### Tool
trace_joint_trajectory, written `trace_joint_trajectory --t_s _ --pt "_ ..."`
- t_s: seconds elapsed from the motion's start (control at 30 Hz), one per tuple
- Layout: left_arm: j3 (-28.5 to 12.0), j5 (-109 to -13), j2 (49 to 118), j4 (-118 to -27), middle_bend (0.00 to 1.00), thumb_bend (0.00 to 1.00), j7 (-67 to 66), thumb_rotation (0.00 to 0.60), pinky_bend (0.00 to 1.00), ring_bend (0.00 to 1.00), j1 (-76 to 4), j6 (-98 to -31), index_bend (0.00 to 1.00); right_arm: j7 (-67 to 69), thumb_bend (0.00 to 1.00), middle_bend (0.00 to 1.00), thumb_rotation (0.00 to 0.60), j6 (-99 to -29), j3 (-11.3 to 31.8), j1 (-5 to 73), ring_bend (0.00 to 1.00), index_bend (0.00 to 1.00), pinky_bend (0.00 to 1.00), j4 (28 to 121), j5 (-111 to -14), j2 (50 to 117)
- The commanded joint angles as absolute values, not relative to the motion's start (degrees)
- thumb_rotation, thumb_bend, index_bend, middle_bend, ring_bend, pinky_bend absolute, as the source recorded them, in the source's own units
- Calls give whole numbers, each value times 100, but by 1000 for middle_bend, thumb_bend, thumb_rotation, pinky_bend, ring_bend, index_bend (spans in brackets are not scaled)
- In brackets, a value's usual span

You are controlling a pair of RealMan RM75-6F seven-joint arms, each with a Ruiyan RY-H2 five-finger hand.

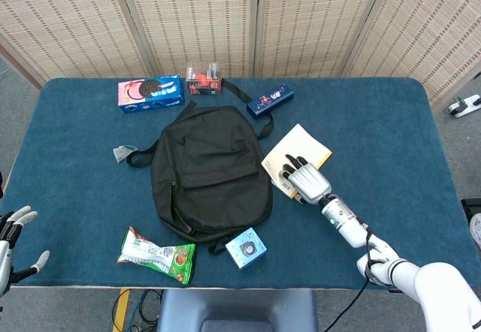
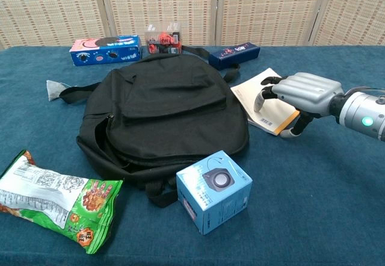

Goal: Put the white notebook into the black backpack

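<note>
The white notebook (image 1: 304, 146) (image 2: 255, 92) lies on the blue table just right of the black backpack (image 1: 210, 170) (image 2: 162, 106), which lies flat and partly unzipped. My right hand (image 1: 307, 182) (image 2: 304, 91) covers the notebook's near end. Its fingers curl over the cover and its thumb hooks the near orange edge, so it grips the book. My left hand (image 1: 13, 238) hangs off the table's front left corner with its fingers spread and nothing in it. The chest view does not show it.
A blue cookie box (image 1: 150, 92), a clear box with red contents (image 1: 204, 79) and a dark blue box (image 1: 270, 100) line the far side. A light-blue box (image 2: 213, 191) and a green snack bag (image 2: 57, 198) lie near the front edge. A grey tag (image 1: 122, 152) sits left of the backpack.
</note>
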State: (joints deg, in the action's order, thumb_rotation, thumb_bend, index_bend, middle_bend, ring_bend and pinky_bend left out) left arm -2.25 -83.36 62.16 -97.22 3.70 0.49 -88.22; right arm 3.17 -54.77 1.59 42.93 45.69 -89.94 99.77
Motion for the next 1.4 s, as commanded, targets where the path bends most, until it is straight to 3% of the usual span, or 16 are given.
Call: trace_joint_trajectory --t_s 0.03,1.07,1.4 --pt "-223 -8331 6223 -9710 126 265 373 600 33 77 53 -8820 228 318 449 262 600 -5447 163 4313 66 297 163 4573 -8979 9971" --pt "-254 -8296 6243 -9698 126 265 387 600 33 77 4 -8726 229 437 445 263 600 -5523 595 4522 80 297 163 4745 -8620 9827" --pt "-258 -8266 6244 -9697 126 265 441 600 33 77 -27 -8653 232 417 261 264 600 -5279 795 4644 80 297 163 4867 -8339 9775"
